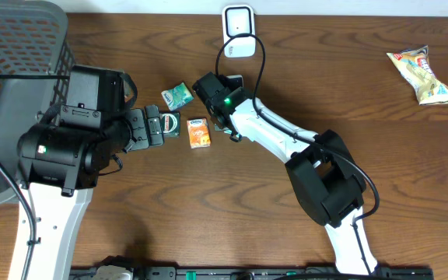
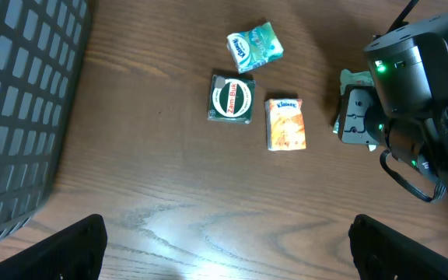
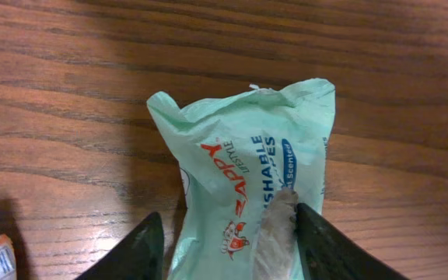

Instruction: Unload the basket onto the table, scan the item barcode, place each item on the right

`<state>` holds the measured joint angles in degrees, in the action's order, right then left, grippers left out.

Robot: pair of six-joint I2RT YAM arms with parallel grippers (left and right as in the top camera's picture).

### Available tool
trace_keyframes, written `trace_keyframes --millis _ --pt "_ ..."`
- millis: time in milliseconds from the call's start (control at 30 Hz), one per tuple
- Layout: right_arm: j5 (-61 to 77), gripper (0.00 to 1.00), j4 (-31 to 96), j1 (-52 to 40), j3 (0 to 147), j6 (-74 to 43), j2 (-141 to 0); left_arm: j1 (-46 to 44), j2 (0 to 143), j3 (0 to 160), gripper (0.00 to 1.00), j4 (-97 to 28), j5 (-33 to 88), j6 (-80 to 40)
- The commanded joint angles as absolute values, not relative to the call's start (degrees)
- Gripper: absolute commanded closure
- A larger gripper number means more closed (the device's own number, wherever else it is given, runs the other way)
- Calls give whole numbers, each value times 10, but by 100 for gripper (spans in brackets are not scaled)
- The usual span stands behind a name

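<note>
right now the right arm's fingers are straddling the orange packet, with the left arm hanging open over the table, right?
Not the orange packet. The right wrist view shows the right arm's fingers straddling the mint-green wipes pack. The left arm does hang open over the table.

It looks like a mock shop checkout set up in a lab — a wood-grain table (image 1: pixel 131 233) with a dark mesh shopping basket (image 1: pixel 14 62) at one side and a white barcode scanner (image 1: pixel 239 31) at the far edge. Small retail packets lie about — a snack bag (image 1: pixel 422 74), an orange carton (image 1: pixel 199 133), a mint wipes pack (image 3: pixel 247 187).
</note>
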<state>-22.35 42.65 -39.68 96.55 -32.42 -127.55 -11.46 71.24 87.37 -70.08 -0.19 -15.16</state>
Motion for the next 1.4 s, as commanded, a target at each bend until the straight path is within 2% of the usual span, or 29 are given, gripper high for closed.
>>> trace_keyframes --millis 0,133,300,367,500,567,600,767,1000,1100,1233,1367 --pt "-228 60 424 -397 957 -325 -1261 -116 712 880 2 -701 -7 -150" --pt "-228 64 413 -395 946 -325 -1261 -116 712 880 2 -701 -7 -150" --pt "-228 63 386 -382 917 -325 -1261 -116 712 880 2 -701 -7 -150" --pt "-222 65 380 -377 909 -325 -1261 -116 712 880 2 -701 -7 -150" --pt "-209 83 384 -370 911 -325 -1260 -116 712 880 2 -701 -7 -150" --pt "-181 97 391 -365 919 -321 -1256 -116 712 880 2 -701 -7 -150" --pt "-155 99 393 -360 924 -311 -1253 -116 712 880 2 -701 -7 -150" --pt "11 99 395 -316 933 -270 -1213 -116 712 880 2 -701 -7 -150" --pt "379 99 401 -211 931 -184 -1186 -116 712 880 2 -701 -7 -150" --pt "468 99 403 -175 920 -153 -1188 -116 712 880 2 -701 -7 -150" --pt "403 96 408 -164 906 -136 -1189 -116 712 880 2 -701 -7 -150" --pt "298 74 420 -196 906 -136 -1188 -116 712 880 2 -701 -7 -150"
